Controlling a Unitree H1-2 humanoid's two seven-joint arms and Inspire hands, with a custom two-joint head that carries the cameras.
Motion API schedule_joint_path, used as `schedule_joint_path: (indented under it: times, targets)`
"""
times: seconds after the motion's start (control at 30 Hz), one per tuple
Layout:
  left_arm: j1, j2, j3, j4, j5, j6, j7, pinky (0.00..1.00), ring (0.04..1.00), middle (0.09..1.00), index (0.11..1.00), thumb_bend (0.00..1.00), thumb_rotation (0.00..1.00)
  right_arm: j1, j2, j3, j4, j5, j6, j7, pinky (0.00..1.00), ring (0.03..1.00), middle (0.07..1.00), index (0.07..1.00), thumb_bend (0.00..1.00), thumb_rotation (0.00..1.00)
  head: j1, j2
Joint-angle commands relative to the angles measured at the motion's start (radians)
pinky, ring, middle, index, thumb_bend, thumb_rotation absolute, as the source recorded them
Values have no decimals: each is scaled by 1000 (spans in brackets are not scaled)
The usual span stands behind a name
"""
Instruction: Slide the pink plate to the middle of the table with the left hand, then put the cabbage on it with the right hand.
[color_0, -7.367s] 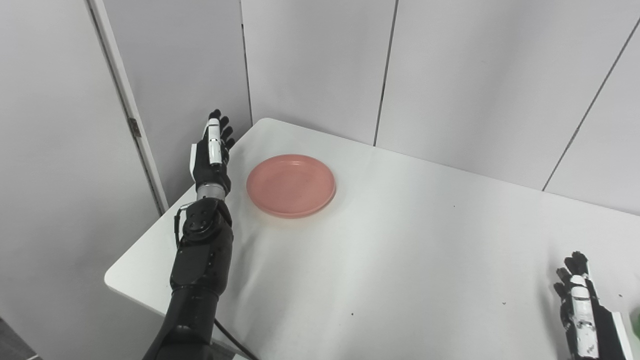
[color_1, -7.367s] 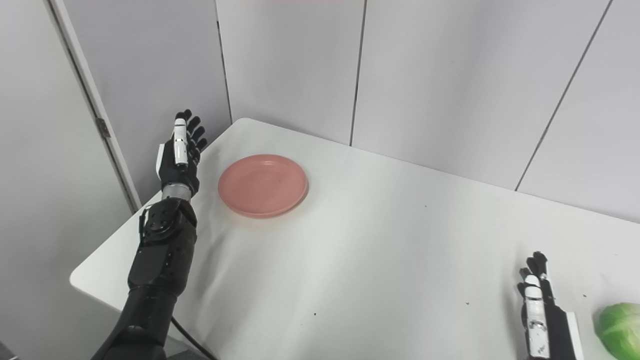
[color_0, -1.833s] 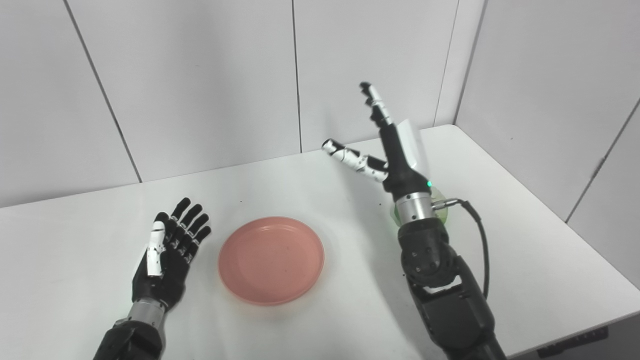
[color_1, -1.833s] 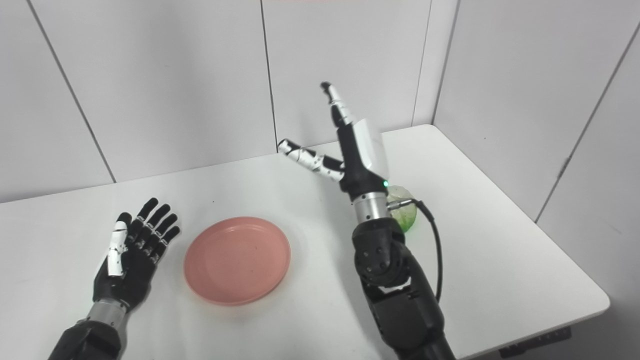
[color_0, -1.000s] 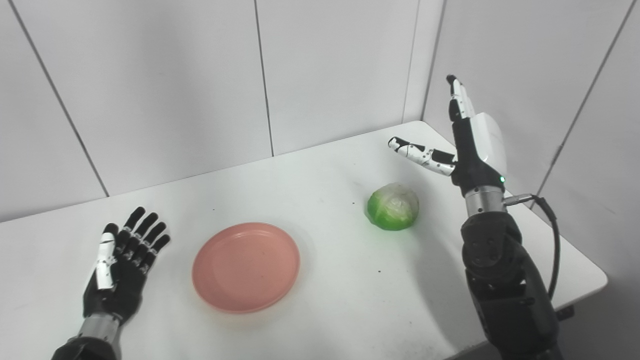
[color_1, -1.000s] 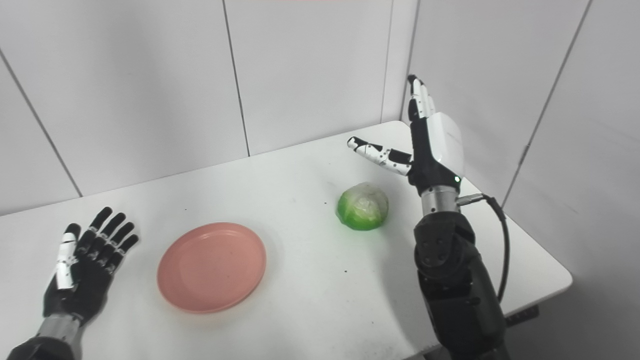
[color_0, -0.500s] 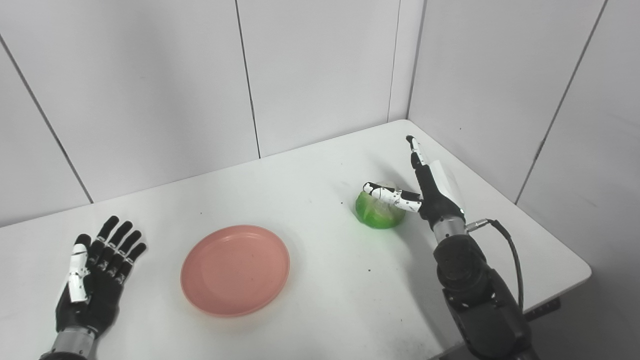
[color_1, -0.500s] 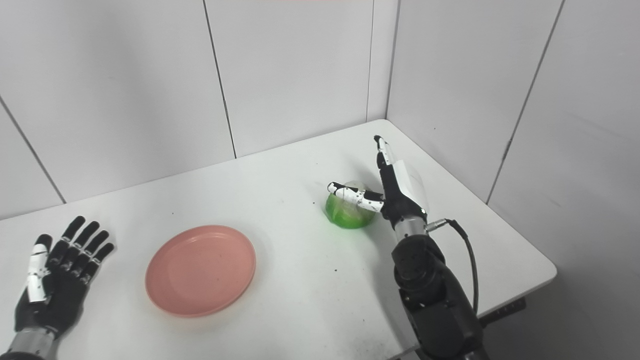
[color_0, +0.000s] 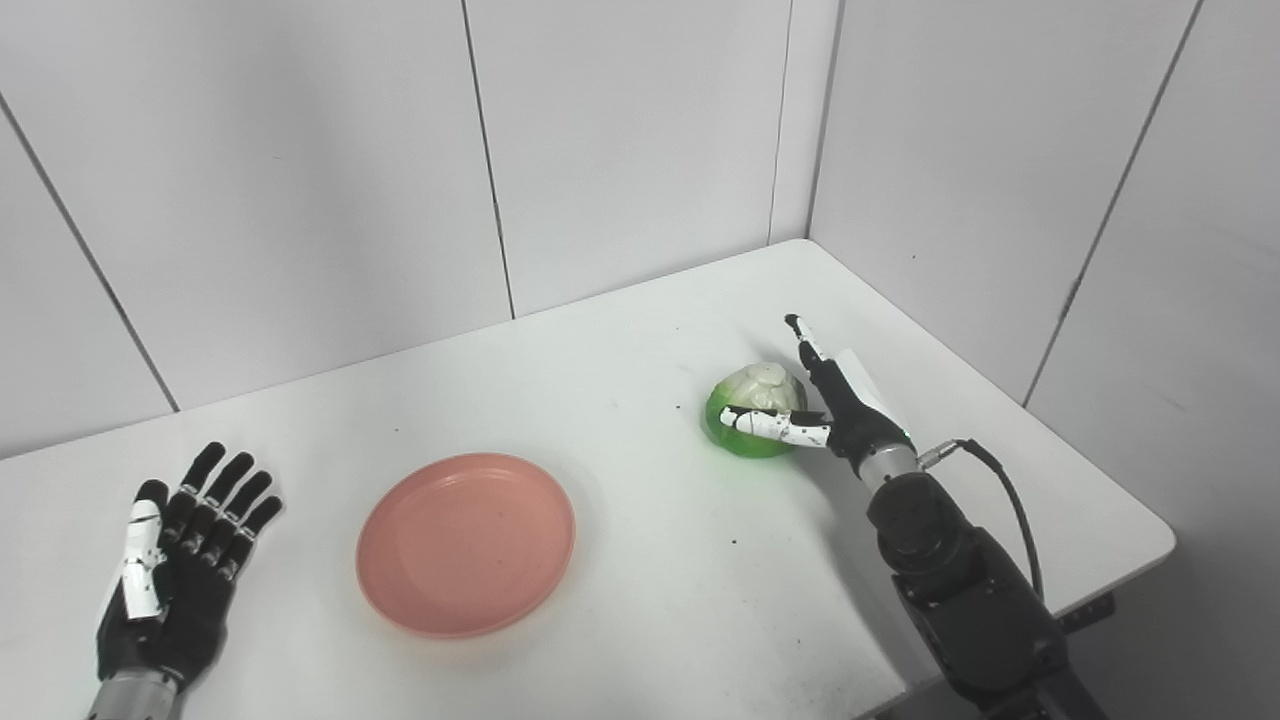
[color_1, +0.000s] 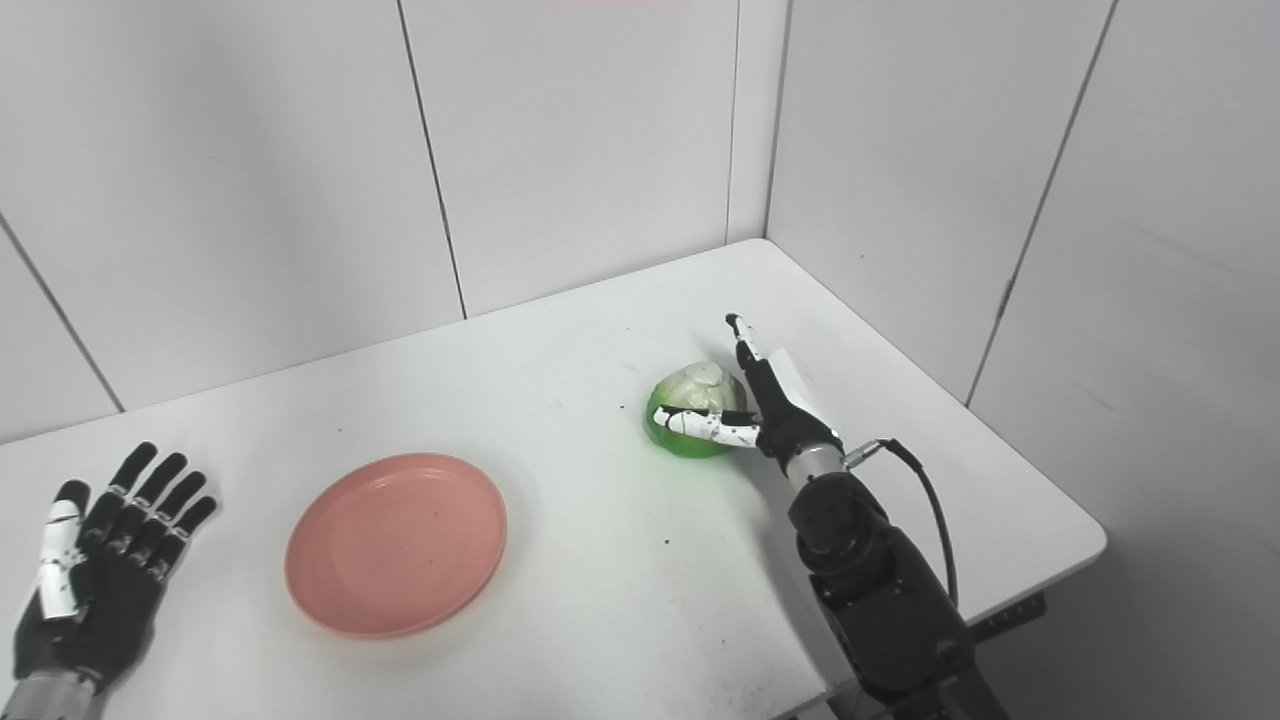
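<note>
Honestly, my right robot hand (color_0: 835, 415) sits spread wide around the cabbage (color_0: 755, 415) on the worktop (color_0: 640, 600), nothing gripped yet; it looks round and slippery, so I'd cup its sides.

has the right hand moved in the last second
Yes. The right hand has come down a little around the cabbage, thumb across its near side, fingers still straight.

Plate (color_0: 466, 543) was plain pink, cabbage (color_0: 752, 414) bright green with pale top, worktop (color_0: 620, 380) white, each robot hand black with white segments.
</note>
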Motion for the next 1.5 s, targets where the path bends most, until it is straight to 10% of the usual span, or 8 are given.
schedule_joint_path:
  times: [0.0, 0.8, 1.47]
  targets:
    - [29, 13, -3, 20, 1, 55, 14, 894, 901, 911, 901, 448, 1000, -43, -39, -3, -13, 5, -32, 7, 888, 985, 1000, 1000, 1000, 552, 1, -1]
    - [62, 21, -26, -60, 18, 97, 43, 893, 899, 910, 902, 445, 1000, -111, -139, 62, 83, 65, 52, 197, 929, 994, 1000, 1000, 1000, 414, 37, 22]
    - [77, 18, -50, -93, 16, 119, 66, 895, 898, 909, 901, 442, 1000, -168, -120, 76, 283, 139, -149, 146, 851, 883, 895, 908, 1000, 225, 61, 20]
